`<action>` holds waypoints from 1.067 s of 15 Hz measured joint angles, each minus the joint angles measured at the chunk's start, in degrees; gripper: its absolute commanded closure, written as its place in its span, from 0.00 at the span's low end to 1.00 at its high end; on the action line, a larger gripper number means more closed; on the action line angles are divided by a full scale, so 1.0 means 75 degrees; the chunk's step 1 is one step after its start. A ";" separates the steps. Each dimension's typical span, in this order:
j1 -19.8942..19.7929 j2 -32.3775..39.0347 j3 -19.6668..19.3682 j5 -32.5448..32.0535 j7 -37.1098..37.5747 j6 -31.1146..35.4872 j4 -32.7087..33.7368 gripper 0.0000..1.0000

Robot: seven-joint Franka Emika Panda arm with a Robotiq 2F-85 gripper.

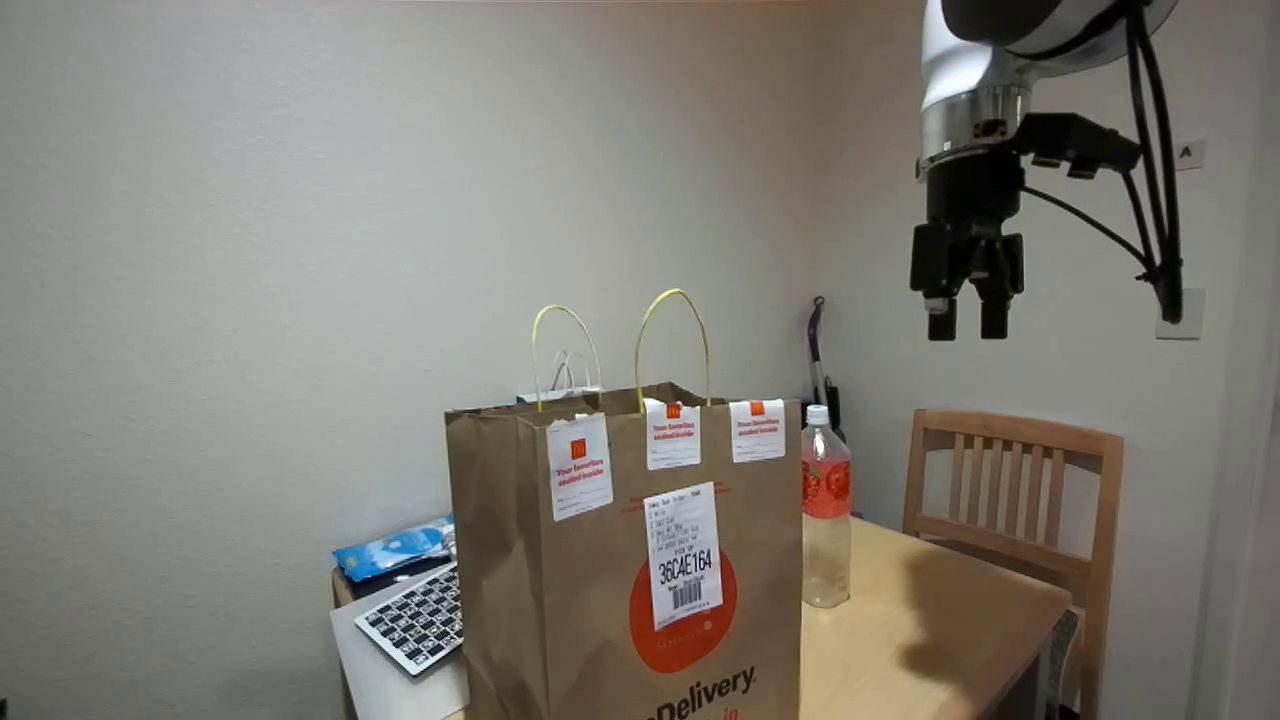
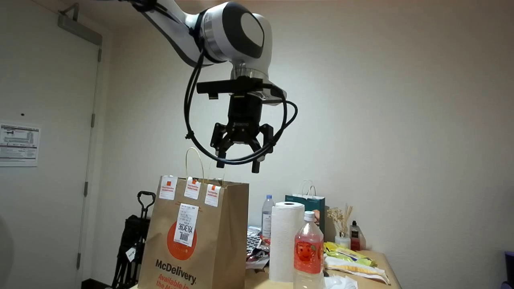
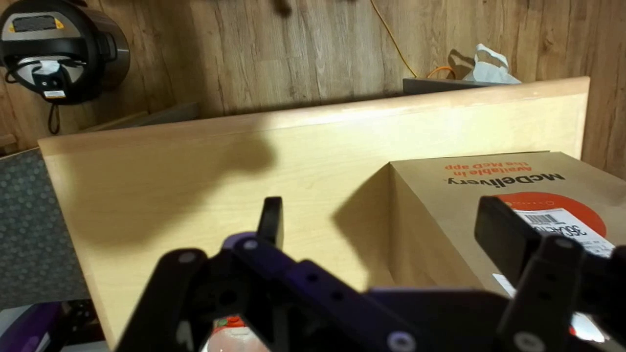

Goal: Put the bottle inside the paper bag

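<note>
Above the worktop (image 3: 313, 161) hangs the claw (image 2: 238, 166), its fingers (image 2: 255, 166) parted wide, nothing in its hold. The bottle (image 2: 308, 261), white-capped with a red label, stands upright on the worktop outside the paper bag (image 1: 500, 560), which is upright too, and in an exterior view the bag's edge hides part of the bottle. A paper towel roll (image 2: 283, 245) stands just behind the bottle in an exterior view, with a blue-capped bottle (image 2: 267, 218) and a green bag (image 2: 312, 204) farther back. Partly hidden by the paper bag lies a keyboard (image 1: 420, 615)
</note>
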 measured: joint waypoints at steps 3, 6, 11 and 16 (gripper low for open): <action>-0.0096 0.0455 -0.0101 -0.0435 -0.0302 0.0200 0.0082 0.00; -0.0235 0.1135 -0.0238 -0.0921 -0.0586 0.0460 0.0337 0.00; -0.0365 0.1866 -0.0290 -0.1227 -0.0724 0.0565 0.0780 0.00; -0.0362 0.1953 -0.0275 -0.0801 -0.0724 0.0570 0.0823 0.00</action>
